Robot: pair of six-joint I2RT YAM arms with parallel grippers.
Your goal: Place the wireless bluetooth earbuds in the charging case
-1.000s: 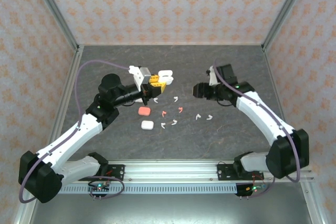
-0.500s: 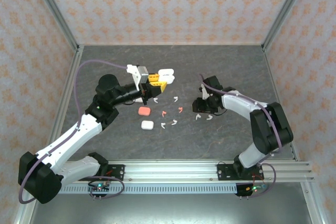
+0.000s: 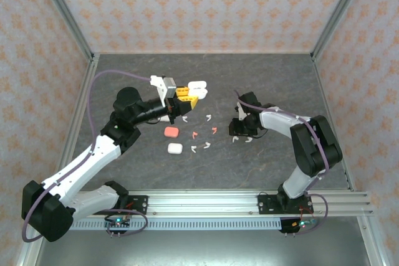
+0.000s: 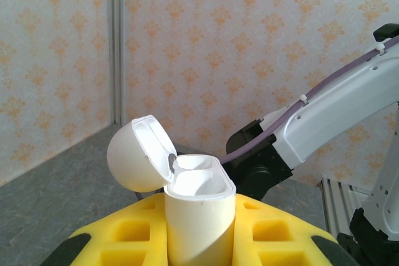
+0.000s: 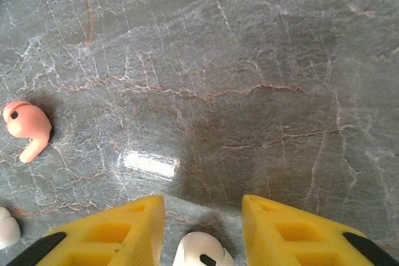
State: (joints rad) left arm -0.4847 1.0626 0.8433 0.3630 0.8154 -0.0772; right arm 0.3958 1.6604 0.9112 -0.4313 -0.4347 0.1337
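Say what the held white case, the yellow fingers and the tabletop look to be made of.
White case: apparently smooth hard plastic, semi-gloss; soft highlights on the lid, crisp moulded rims. Yellow fingers: matte plastic, maybe printed or moulded, with square pockets; cannot tell which. Tabletop: grey, veined like stone, glossy by the light patch; could be a printed sheet.

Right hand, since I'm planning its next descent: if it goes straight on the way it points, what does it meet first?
Probably the white earbud lying between the open fingers of the right hand, then the table; depth is unclear.
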